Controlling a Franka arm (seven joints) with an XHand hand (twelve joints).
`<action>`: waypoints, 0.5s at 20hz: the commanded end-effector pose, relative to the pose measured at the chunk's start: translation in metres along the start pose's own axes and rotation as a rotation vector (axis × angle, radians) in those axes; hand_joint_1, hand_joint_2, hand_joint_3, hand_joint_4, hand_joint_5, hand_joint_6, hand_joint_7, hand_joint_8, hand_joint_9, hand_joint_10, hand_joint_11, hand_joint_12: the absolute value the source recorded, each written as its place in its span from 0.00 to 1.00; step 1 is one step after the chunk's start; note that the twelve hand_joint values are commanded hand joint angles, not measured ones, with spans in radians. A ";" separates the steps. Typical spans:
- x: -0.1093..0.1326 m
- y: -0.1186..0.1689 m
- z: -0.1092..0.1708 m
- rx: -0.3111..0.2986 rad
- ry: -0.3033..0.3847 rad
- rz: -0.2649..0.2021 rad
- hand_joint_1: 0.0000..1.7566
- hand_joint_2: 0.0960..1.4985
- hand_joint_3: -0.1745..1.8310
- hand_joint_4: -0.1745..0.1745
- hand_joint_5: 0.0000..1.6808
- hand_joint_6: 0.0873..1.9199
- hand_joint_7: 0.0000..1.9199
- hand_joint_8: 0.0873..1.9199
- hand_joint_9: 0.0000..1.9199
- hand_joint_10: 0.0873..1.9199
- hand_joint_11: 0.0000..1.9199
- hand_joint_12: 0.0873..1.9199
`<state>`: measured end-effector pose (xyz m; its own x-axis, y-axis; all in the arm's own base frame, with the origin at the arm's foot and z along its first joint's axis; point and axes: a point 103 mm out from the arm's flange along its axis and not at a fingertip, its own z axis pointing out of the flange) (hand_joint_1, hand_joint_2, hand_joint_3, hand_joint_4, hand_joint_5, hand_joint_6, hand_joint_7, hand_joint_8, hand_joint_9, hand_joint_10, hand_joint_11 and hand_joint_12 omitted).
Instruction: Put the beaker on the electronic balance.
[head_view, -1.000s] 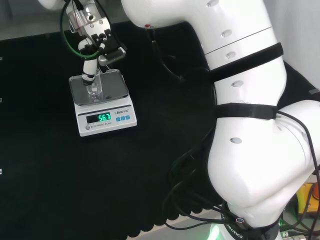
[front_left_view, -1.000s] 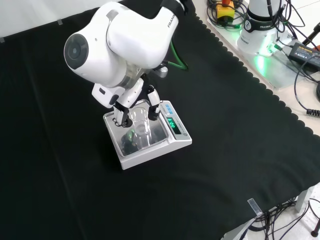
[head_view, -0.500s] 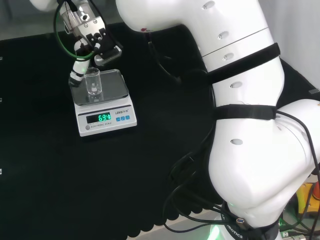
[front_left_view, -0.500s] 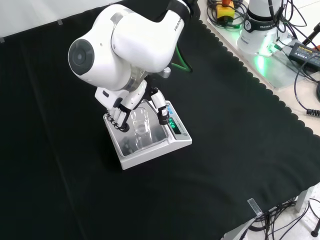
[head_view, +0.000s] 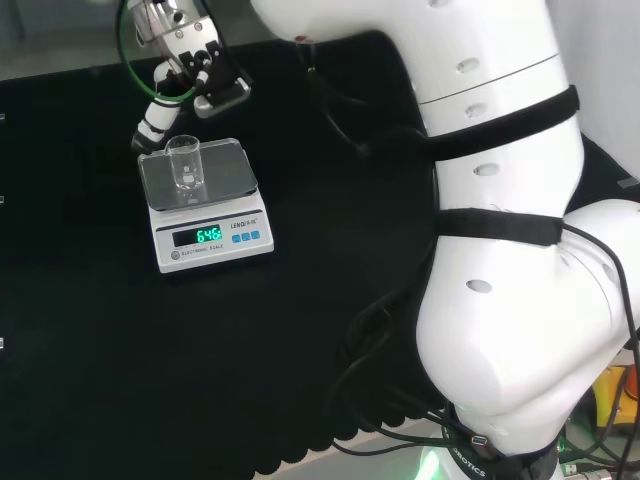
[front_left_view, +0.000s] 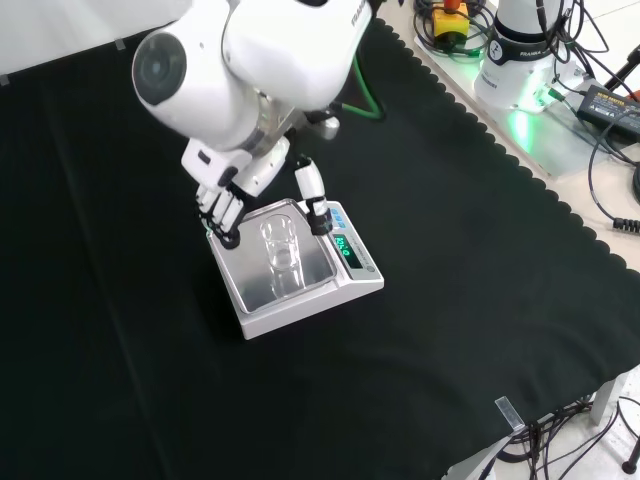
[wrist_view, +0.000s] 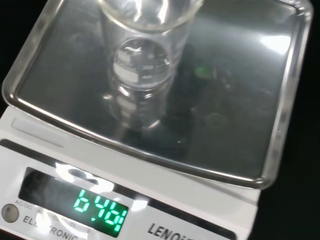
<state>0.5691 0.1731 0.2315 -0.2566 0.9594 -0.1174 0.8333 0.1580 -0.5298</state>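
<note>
Now your hand (front_left_view: 232, 196) hovers with fingers spread and empty, the beaker (head_view: 185, 163) upright just below it on the electronic balance (front_left_view: 352, 284) pan, so lift straight up and clear, keeping the fingers wide of the glass rim.

Black cloth (front_left_view: 480, 300); pale bench edge (front_left_view: 560, 150)

Even, bright overhead light leaves the black cloth (front_left_view: 480, 300) dark, with soft glare streaking the balance's steel pan (wrist_view: 235, 100).
</note>
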 end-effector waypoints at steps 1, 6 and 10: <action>-0.040 -0.045 -0.009 -0.086 0.030 0.097 0.23 0.39 0.13 0.34 0.21 0.19 0.12 0.41 0.07 0.46 0.15 0.76; -0.067 -0.087 0.008 -0.114 0.062 0.156 0.25 0.41 0.13 0.34 0.21 0.18 0.12 0.40 0.08 0.46 0.17 0.75; -0.084 -0.120 0.027 -0.120 0.088 0.196 0.27 0.43 0.14 0.34 0.21 0.18 0.13 0.40 0.09 0.46 0.18 0.75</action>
<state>0.5240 0.1235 0.2642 -0.1722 0.9756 -0.1360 0.8750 0.0881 -0.4761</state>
